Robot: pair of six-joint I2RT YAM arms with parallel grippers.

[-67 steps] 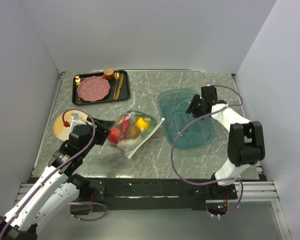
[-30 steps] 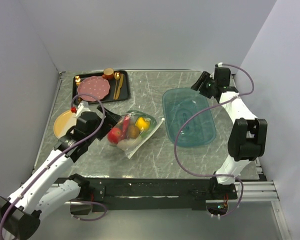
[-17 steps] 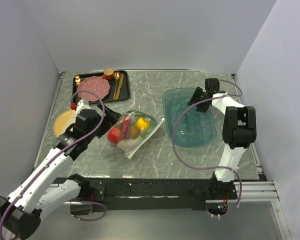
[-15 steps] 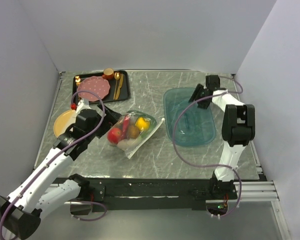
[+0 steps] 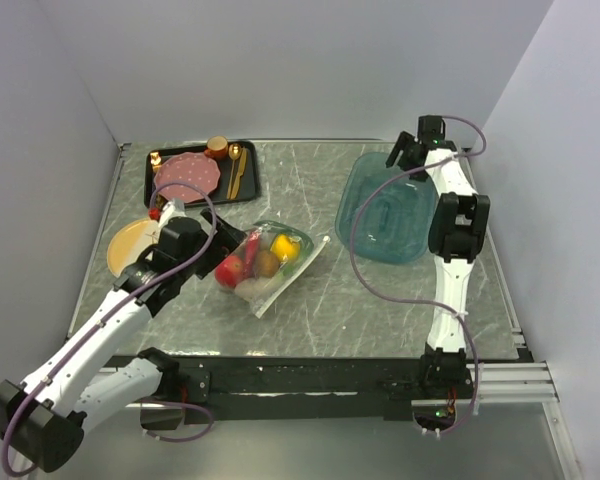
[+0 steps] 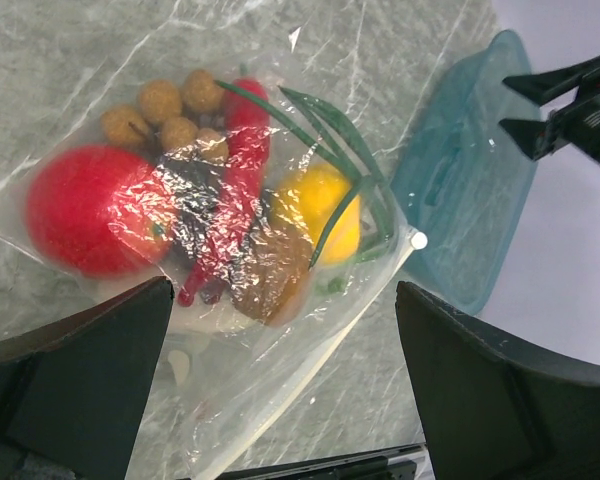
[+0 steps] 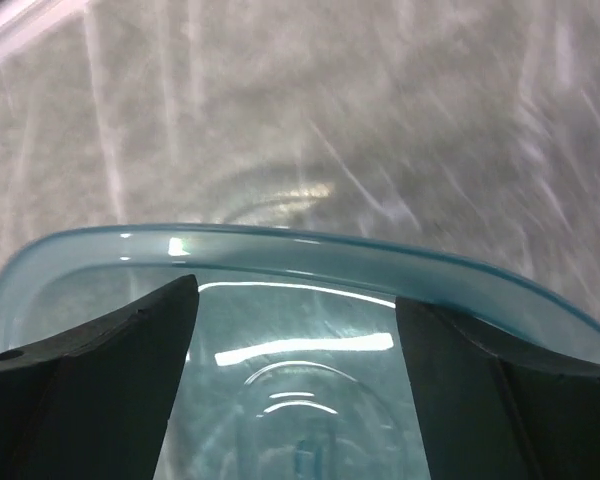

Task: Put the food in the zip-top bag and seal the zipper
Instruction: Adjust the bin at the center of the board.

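Jaws of the left gripper stand wide apart, clamped on nothing, poised over the zip-top bag with one finger to either side of it in the wrist view. Inside the clear bag lies the food: a red apple at one end, a brown nut cluster beside it, a red chili running across the middle, a yellow-orange round fruit crossed by green leaves, and a brown piece under the wrinkled film. A whitish piece shows dimly below the apple. The zipper runs along the bag's edge on the side facing the teal tray; whether it is pressed closed cannot be told. From above, the bag rests on the grey marbled table, just in front of the left gripper.

The right gripper also has its jaws spread, gripping nothing, hovering at the far rim of the teal tray, which holds nothing visible. In the top view this right gripper sits at the tray's far end, well apart from the bag.

At the far left, a black tray carries a pink dotted plate, a small brown cup and gold cutlery. A yellow plate lies partly under the left arm.
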